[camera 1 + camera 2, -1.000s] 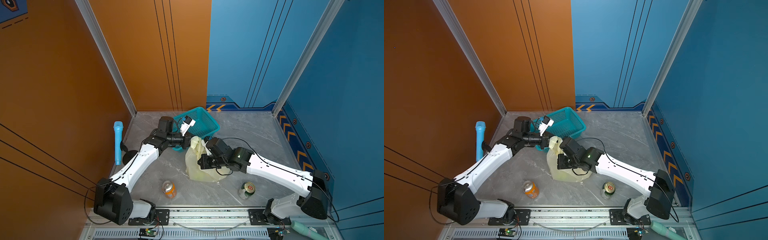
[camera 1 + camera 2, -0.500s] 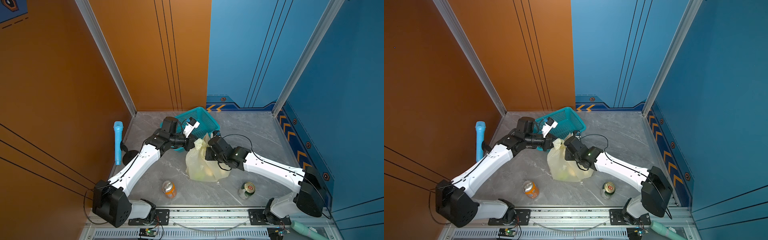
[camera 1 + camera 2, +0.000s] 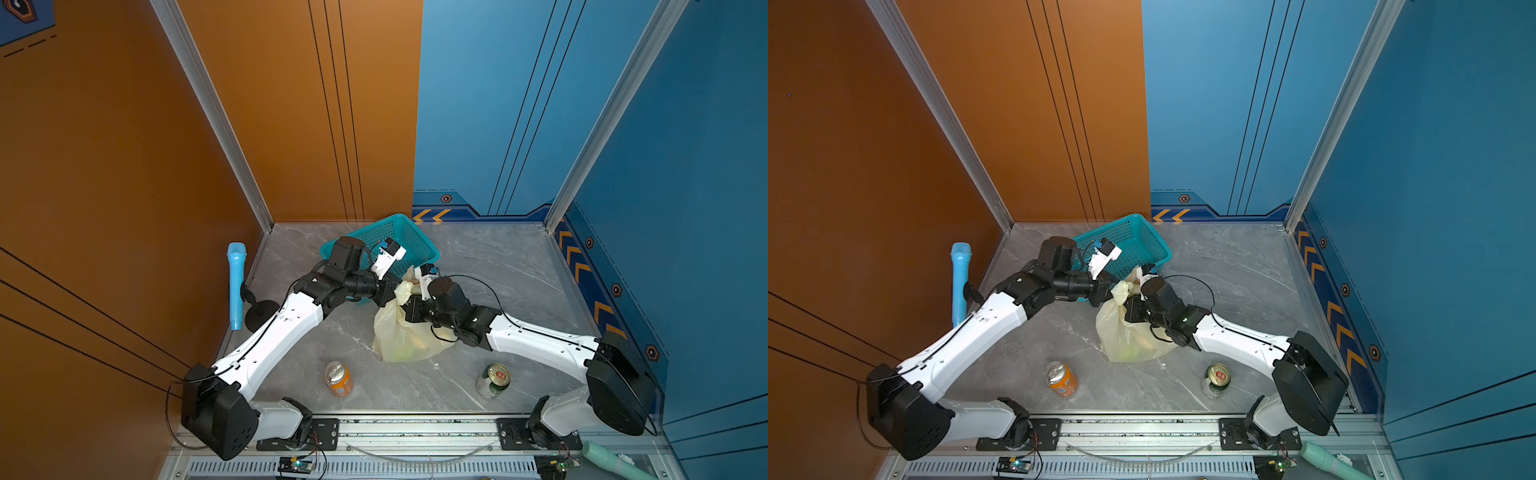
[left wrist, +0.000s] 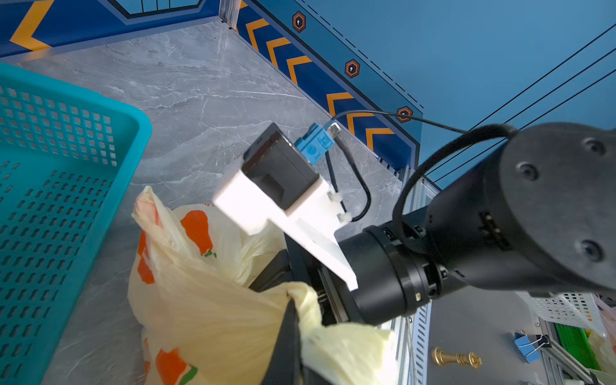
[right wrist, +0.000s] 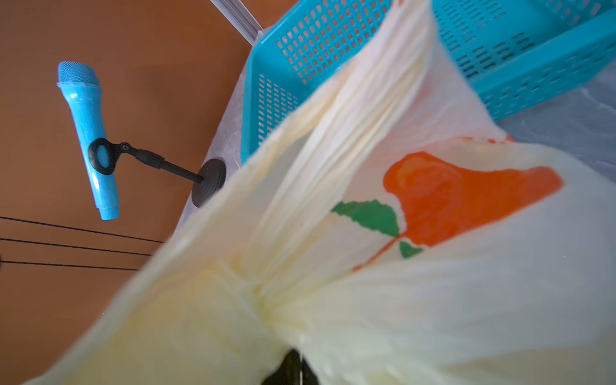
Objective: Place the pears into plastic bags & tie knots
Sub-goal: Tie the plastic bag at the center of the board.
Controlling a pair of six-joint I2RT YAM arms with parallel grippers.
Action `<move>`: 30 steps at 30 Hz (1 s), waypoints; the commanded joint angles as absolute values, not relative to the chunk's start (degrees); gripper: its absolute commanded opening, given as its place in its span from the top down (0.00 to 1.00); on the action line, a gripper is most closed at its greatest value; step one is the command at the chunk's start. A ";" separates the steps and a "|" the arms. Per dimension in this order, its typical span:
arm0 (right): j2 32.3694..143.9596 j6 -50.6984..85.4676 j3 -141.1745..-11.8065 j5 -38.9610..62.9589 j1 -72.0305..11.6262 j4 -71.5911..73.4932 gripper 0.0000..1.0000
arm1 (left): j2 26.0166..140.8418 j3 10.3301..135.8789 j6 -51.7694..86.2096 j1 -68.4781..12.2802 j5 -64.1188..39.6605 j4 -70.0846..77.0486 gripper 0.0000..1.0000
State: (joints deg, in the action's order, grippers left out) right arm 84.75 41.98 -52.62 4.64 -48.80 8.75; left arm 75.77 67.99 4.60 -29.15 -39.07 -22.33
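The pale-yellow plastic bag [image 3: 405, 336] [image 3: 1127, 336] with orange fruit prints stands bulging on the grey floor in both top views, its top gathered upward. The pears show only as dim yellow-green shapes [image 3: 401, 353] through the film. My left gripper [image 3: 392, 291] [image 3: 1112, 291] is shut on the bunched top from the left. In the left wrist view its dark fingers [image 4: 289, 320] pinch a twisted handle of the bag [image 4: 206, 310]. My right gripper [image 3: 409, 309] [image 3: 1128, 309] is shut on the bag's neck from the right. The film [image 5: 366, 266] fills the right wrist view around this gripper [image 5: 293, 363].
A teal mesh basket [image 3: 401, 239] [image 4: 60, 186] sits just behind the bag. A blue microphone [image 3: 236, 286] on a black stand is by the left wall. An orange can [image 3: 338, 378] and a green can [image 3: 493, 380] stand near the front rail.
My right gripper has moved from the bag's side to its neck, close to the left gripper. The bag's top has been drawn together and stands taller.
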 commanded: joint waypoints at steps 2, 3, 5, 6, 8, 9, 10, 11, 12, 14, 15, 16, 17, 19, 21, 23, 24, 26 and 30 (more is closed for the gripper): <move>86.82 41.44 -48.32 2.34 -48.57 27.26 1.00 | 72.94 70.86 6.62 -31.95 -38.10 -21.27 1.00; 87.35 41.07 -48.04 2.93 -48.48 30.20 1.00 | 72.77 71.01 6.92 -32.56 -37.36 -21.27 1.00; 88.53 40.53 -47.14 5.07 -48.16 37.40 1.00 | 72.36 71.20 7.69 -33.75 -35.89 -21.28 1.00; 89.05 40.70 -46.37 6.07 -48.01 41.53 1.00 | 72.16 71.26 8.25 -34.32 -35.04 -21.27 1.00; 89.71 40.44 -44.75 7.69 -47.85 48.40 1.00 | 71.83 71.27 9.11 -35.59 -33.39 -21.29 1.00; 89.60 40.05 -44.01 7.67 -47.79 50.20 1.00 | 71.51 71.21 9.76 -36.30 -32.36 -21.29 1.00; 89.29 39.71 -43.58 7.69 -47.64 50.55 1.00 | 71.22 71.21 10.41 -36.98 -31.16 -21.27 1.00; 88.62 39.35 -43.10 7.65 -47.30 50.03 1.00 | 70.83 71.19 11.16 -37.70 -29.81 -21.30 1.00; 87.79 38.85 -42.83 8.09 -46.89 48.92 1.00 | 70.31 71.17 11.88 -38.54 -28.04 -21.20 1.00; 85.87 37.85 -42.12 9.98 -45.84 47.12 1.00 | 69.46 71.14 13.38 -40.23 -24.78 -21.14 1.00; 84.57 37.48 -41.65 10.67 -45.23 45.84 1.00 | 69.04 71.28 13.89 -41.18 -23.06 -21.18 1.00; 83.39 37.27 -41.37 11.42 -44.59 44.47 1.00 | 68.68 71.28 14.54 -41.89 -21.36 -21.18 1.00; 81.97 36.90 -40.86 12.17 -43.95 43.11 1.00 | 68.31 71.32 15.44 -42.77 -19.45 -21.18 1.00; 79.27 36.23 -40.26 13.82 -42.63 40.10 1.00 | 68.07 71.78 16.77 -44.36 -16.84 -21.18 1.00; 76.47 35.46 -39.78 15.45 -41.01 36.85 1.00 | 68.33 72.61 18.40 -45.95 -14.52 -21.36 1.00; 74.28 34.69 -39.69 17.03 -39.23 33.39 1.00 | 68.71 73.64 19.64 -47.81 -11.70 -21.67 1.00; 72.97 33.89 -39.95 18.21 -38.01 30.70 1.00 | 68.85 74.24 20.39 -49.00 -10.03 -21.71 1.00; 70.67 31.57 -40.79 19.75 -37.29 25.45 1.00 | 68.95 74.87 21.21 -50.86 -7.09 -21.82 1.00; 68.61 27.52 -42.36 21.74 -37.38 13.92 1.00 | 68.14 73.75 22.12 -52.35 2.72 -25.19 0.98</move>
State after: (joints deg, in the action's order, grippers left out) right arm 69.78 32.25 -40.58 19.25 -37.47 25.98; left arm 69.43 73.03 20.03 -51.42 -5.67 -22.61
